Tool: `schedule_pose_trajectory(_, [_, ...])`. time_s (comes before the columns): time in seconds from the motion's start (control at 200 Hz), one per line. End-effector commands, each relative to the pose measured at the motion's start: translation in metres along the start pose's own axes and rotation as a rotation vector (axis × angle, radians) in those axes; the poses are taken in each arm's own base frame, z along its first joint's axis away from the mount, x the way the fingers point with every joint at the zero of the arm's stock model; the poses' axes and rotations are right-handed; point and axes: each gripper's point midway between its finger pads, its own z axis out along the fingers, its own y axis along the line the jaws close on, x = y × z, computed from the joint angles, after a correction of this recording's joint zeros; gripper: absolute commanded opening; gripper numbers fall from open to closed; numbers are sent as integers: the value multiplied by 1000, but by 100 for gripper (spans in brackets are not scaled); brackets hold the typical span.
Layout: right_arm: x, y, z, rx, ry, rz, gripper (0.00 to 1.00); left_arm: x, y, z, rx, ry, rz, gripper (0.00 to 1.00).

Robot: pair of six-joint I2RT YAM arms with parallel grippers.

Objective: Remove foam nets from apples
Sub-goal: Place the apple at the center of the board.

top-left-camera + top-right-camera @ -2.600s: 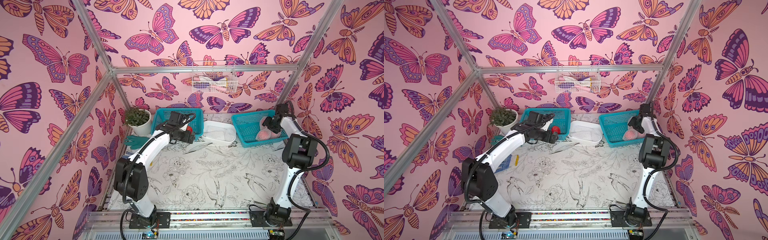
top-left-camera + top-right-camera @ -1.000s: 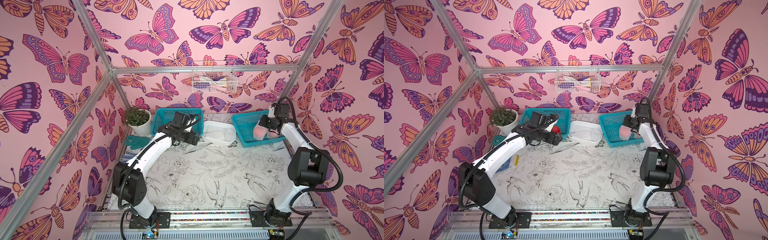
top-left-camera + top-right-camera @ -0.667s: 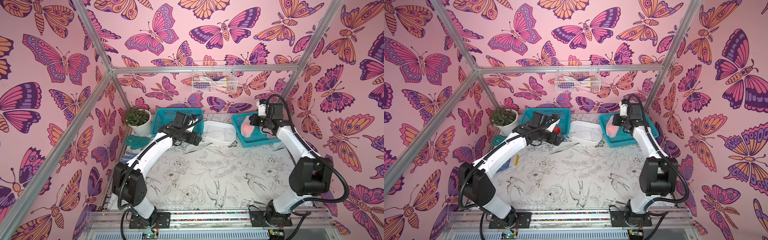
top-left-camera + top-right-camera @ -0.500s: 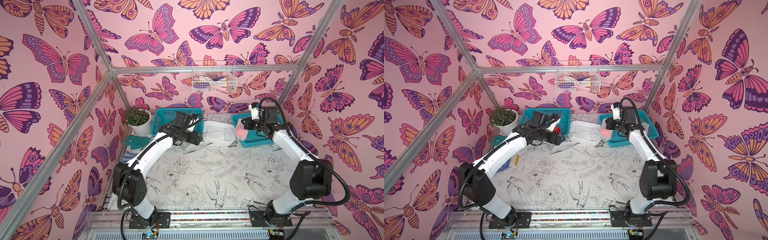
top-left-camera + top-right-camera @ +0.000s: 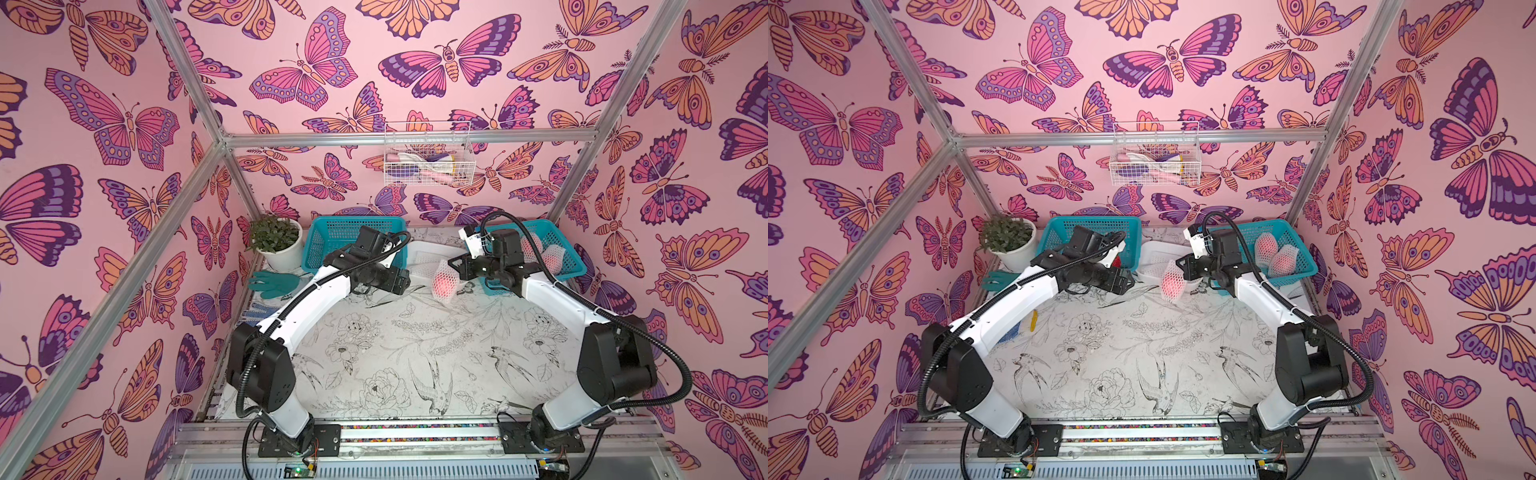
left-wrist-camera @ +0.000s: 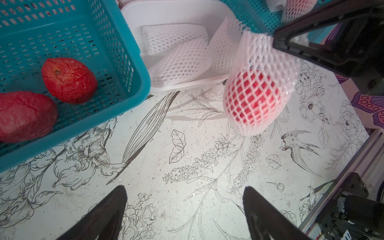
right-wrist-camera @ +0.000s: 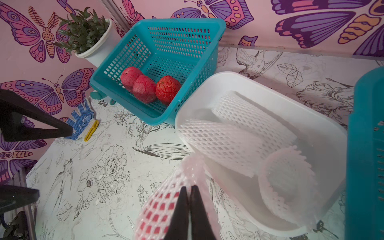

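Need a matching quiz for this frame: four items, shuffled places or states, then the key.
Items
1. bare apples
2. empty foam nets
3. hanging netted apple
4. left gripper

Places or states
A. open, holding nothing
B. in the white tub
C. in the teal basket beside the plant
D. net pinched in the shut right gripper

Pairs: 1-C, 2-B, 3-D, 4-A

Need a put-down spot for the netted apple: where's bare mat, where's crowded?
Free: wide mat middle before the white tub. Crowded: back strip, left teal basket, tub, right teal basket side by side, netted apple hanging by the tub; gloves at left edge.
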Motion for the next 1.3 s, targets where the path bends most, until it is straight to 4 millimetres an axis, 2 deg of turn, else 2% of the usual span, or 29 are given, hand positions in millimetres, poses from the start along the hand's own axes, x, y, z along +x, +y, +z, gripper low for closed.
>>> schedule_pose_trajectory(0.0, [-17,31,-12,-73,-67,-57,0,11,3,-9,-27,10,-22,90])
schedule_pose_trajectory(0.23, [12,49,7,-124,-14,-68,0,23,7,-9,-44,24,-49,92])
schedule_pose_trajectory(0.356, [20,63,13,-160,-9,-95,0,28,9,-6,-50,34,-64,93])
schedule_pose_trajectory(0.421, [37,68,26,-179,30,-104,0,31,11,-5,-58,38,-74,94])
schedule_pose_trajectory(0.601, [51,81,42,-216,43,-136,0,42,15,0,-71,56,-101,95])
schedule_pose_trajectory(0.812, [64,91,55,-248,55,-192,0,44,16,6,-67,51,-143,97])
schedule_pose_trajectory(1.022, [79,90,54,-241,69,-221,0,47,18,21,-64,80,-200,98])
schedule_pose_trajectory(1.292, [100,84,50,-229,81,-243,0,45,11,48,3,114,-262,100])
